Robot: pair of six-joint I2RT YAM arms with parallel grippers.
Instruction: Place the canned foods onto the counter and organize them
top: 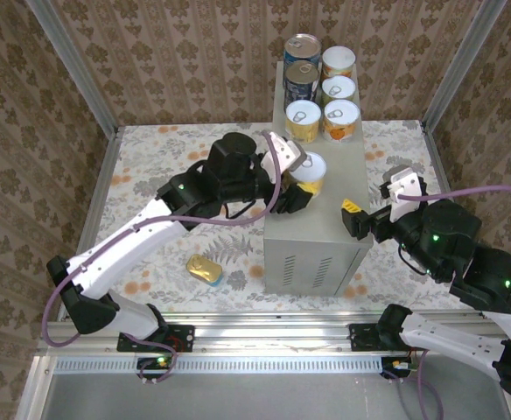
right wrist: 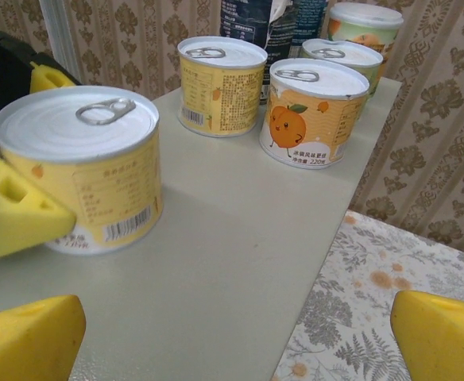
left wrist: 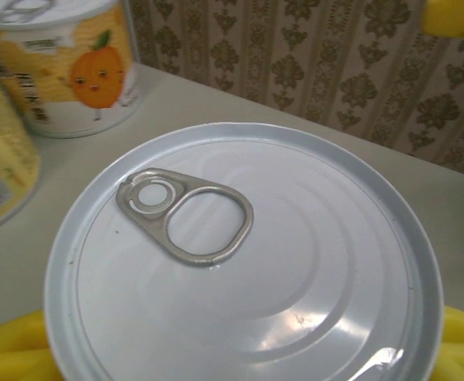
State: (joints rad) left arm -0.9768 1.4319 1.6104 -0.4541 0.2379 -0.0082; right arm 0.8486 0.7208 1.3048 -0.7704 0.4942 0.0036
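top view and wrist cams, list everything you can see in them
counter: 1, grey-beige, centre
blue cans: 2, blue with silver tops, far left corner of counter top
short cans: 5, yellow/orange with white lids, four at far end of counter top, one nearer on it
flat tin: 1, yellow-blue, on floor left of counter
floor: 1, floral, under counter
left fingers: 2, yellow pads, either side of the nearer short can
right fingers: 2, yellow pads, open, at counter's right edge

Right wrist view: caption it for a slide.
Left gripper straddles a yellow can on the counter; more cans stand behind.
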